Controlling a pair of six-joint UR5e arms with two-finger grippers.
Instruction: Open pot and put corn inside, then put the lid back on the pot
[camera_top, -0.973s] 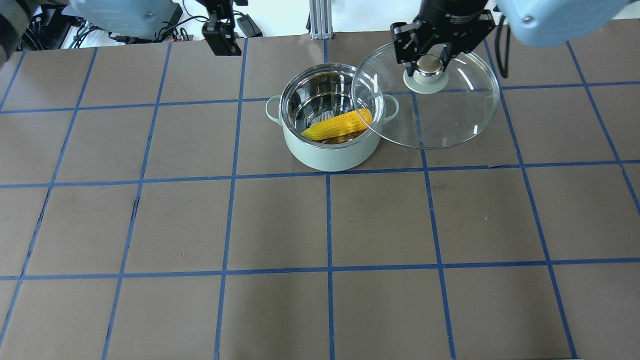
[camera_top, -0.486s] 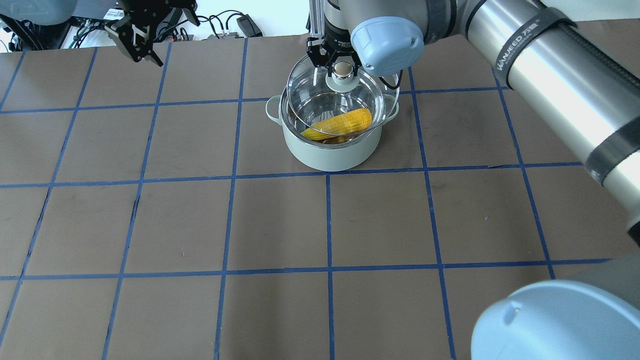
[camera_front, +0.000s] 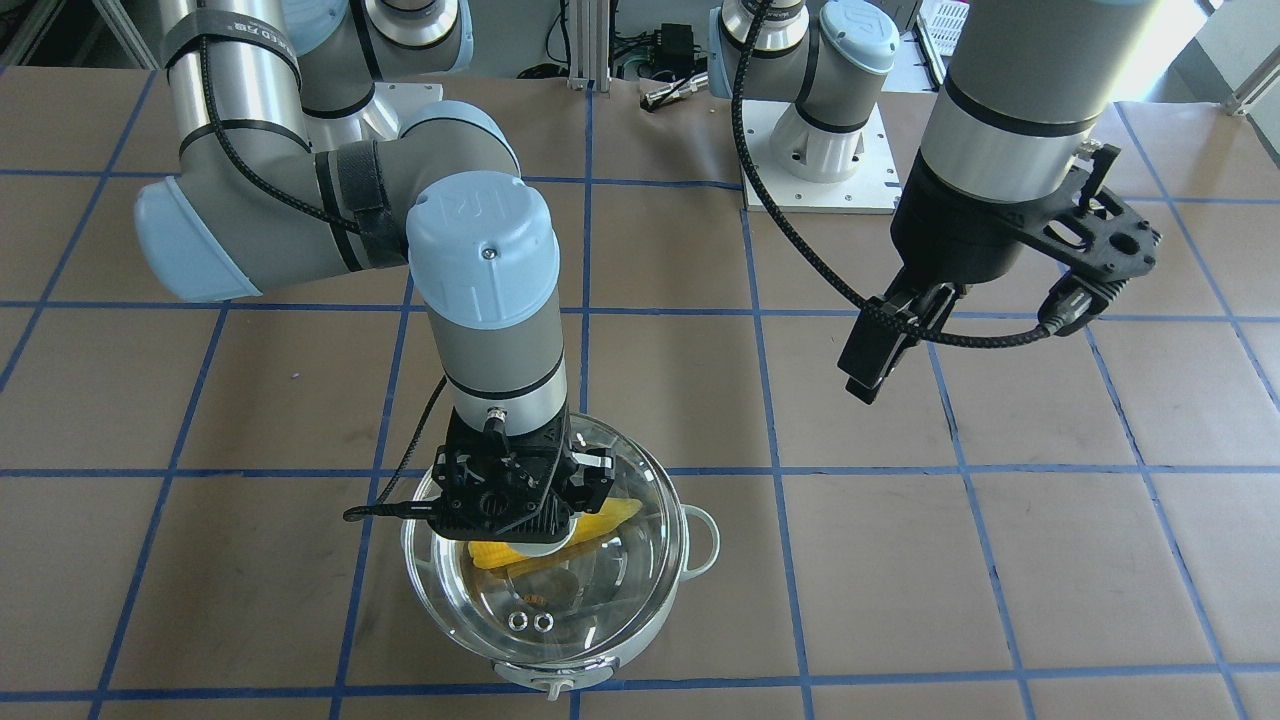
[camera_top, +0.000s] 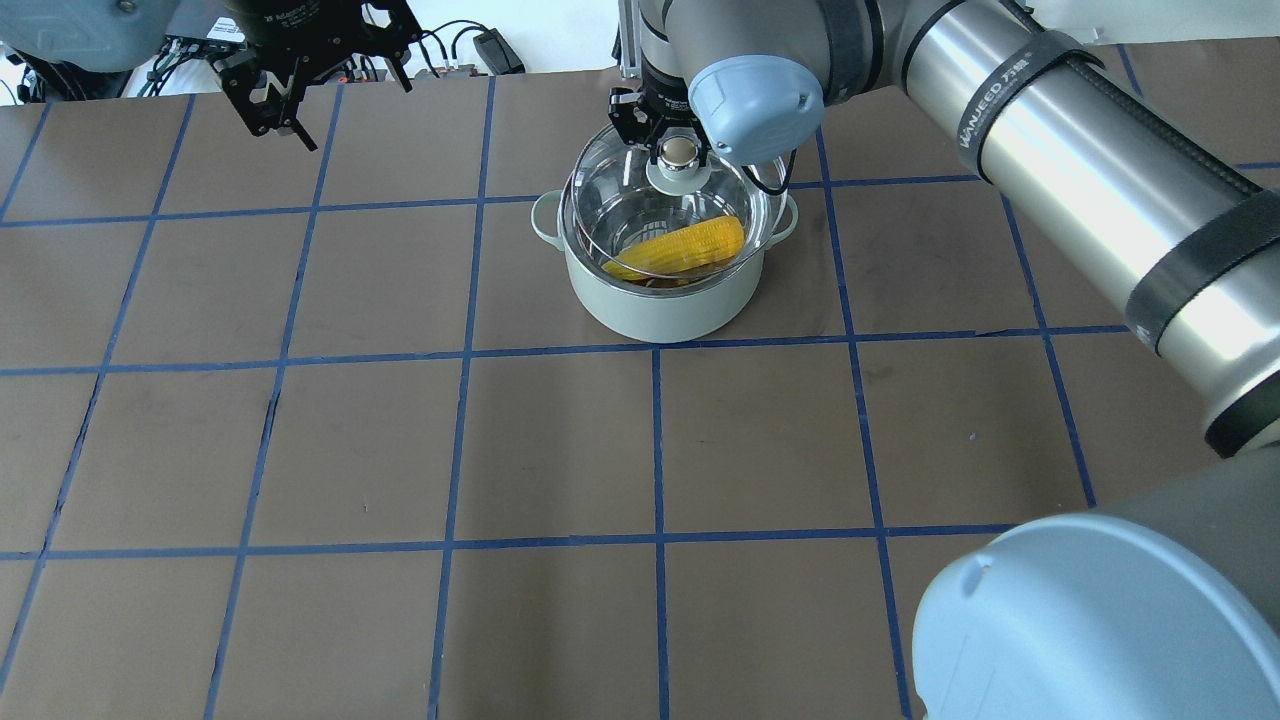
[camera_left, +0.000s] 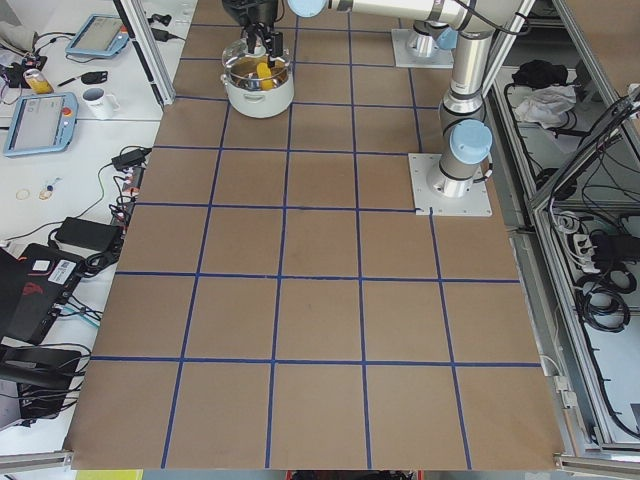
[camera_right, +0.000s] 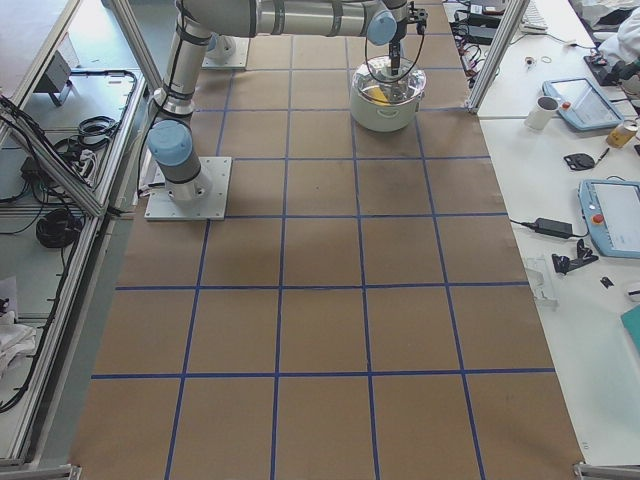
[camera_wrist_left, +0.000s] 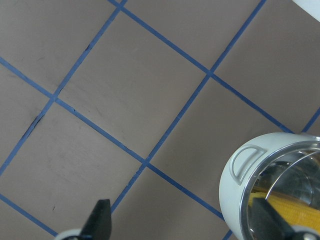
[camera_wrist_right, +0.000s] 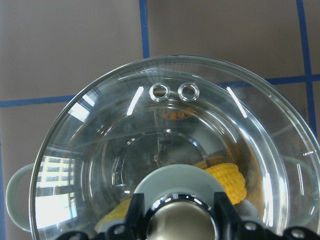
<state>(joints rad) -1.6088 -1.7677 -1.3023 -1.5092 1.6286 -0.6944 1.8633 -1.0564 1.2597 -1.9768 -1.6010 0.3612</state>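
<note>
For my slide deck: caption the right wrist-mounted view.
Right pincer grips the knob of the glass lid above the mint-green pot, corn cob visible inside.

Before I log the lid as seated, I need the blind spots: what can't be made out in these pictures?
- Lid rim against pot: overhead, the right arm's wrist covers the far side; side views too small.
- Corn middle: right wrist view, behind the lid's centre and right gripper.
- Left gripper fingers: left wrist view, cut off by the bottom edge.

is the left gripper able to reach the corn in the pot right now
Probably not: the lid, gripped by the right gripper, is over the pot and covers the corn. The left gripper hangs open, off to the side.
</note>
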